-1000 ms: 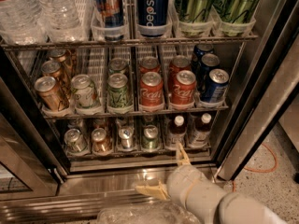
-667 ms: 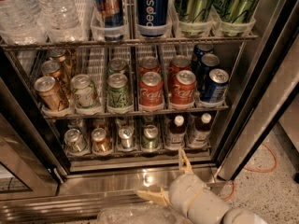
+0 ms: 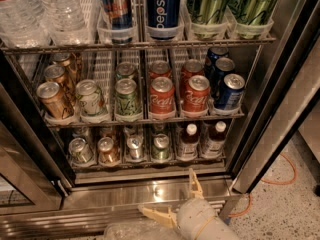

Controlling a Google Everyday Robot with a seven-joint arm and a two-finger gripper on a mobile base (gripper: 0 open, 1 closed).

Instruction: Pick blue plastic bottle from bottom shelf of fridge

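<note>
Your gripper has dropped a bit lower since a moment ago, fingers spread wide, down below the fridge sill. The bottom shelf has four cans and two white-capped bottles. The blue plastic bottle is second from the right, its twin just beside it.

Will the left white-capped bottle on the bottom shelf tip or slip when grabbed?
The bottle looks full of dark drink, so probably heavyish and fairly stiff. Tall and narrow, it may tip if nudged, though its lane likely steadies it. The open gripper sits below the shelf, outside the fridge.
</note>
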